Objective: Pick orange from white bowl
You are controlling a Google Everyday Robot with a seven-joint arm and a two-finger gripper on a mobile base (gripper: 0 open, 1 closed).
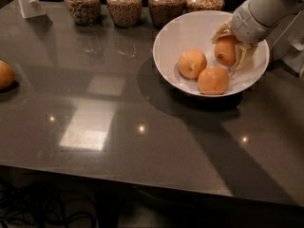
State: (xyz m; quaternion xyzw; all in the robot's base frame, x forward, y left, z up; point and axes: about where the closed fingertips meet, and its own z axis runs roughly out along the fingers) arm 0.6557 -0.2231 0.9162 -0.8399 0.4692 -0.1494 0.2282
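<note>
Where tool (233,46) reaches into white bowl (190,27) | orange (225,53) clasped within it

Deep-coloured orange (227,49) with dark stem dot, 3 o'clock side of glossy white bowl (183,34) — gripper (227,53) clasping it on 2 sides

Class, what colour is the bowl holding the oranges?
The white bowl is plain glossy white, camera view; the gripper inside it grips the orange.
</note>
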